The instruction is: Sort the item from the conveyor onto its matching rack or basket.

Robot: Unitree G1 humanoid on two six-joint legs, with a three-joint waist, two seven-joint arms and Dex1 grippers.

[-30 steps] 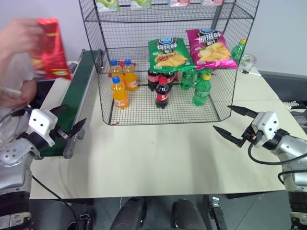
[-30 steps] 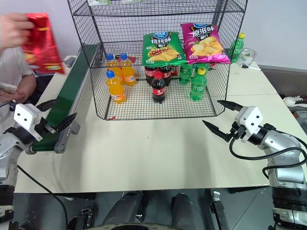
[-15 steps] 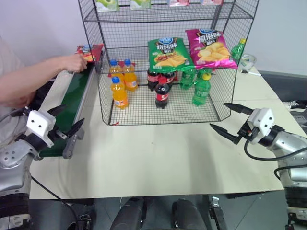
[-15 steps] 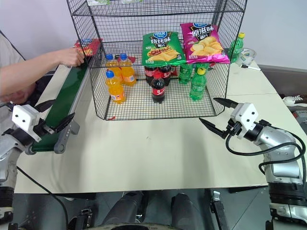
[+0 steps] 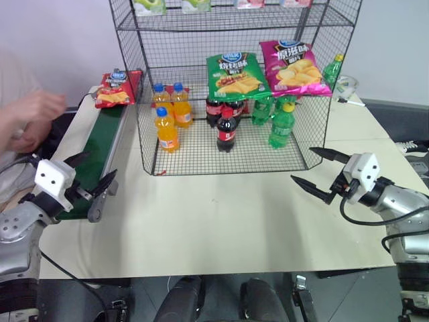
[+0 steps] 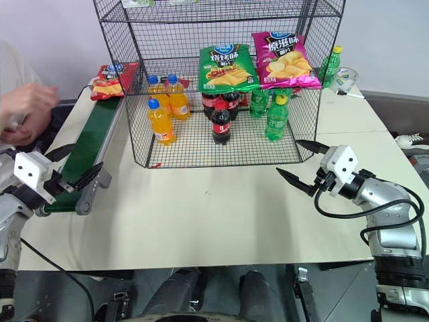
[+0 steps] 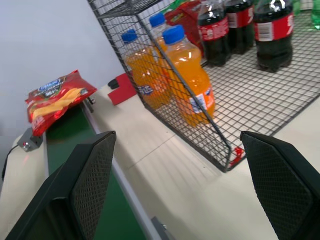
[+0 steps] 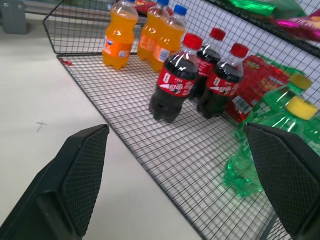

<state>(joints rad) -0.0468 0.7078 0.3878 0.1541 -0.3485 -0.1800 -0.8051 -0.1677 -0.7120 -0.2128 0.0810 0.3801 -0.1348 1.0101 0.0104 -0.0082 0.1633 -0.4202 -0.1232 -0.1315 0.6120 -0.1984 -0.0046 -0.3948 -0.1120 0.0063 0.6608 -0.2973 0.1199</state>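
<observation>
The red crisp bag (image 5: 116, 88) lay at the conveyor's (image 5: 100, 144) far end, at one o'clock from the left gripper (image 5: 91, 175). Both grippers' jaws stood spread, empty. A late reach risked snagging the rack's (image 5: 228, 87) wire.

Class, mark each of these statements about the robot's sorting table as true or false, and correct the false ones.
1. The red crisp bag lies on the far end of the conveyor. True.
2. The left gripper is shut on the red crisp bag. False: it is open and empty, near the conveyor's near end, apart from the bag.
3. The green bag and the pink bag sit side by side on a shelf of the wire rack. True.
4. The orange bottles stand on the table outside the rack. False: they stand inside, on its bottom tier.
5. The right gripper holds a cola bottle. False: it is open and empty over the table.
</observation>
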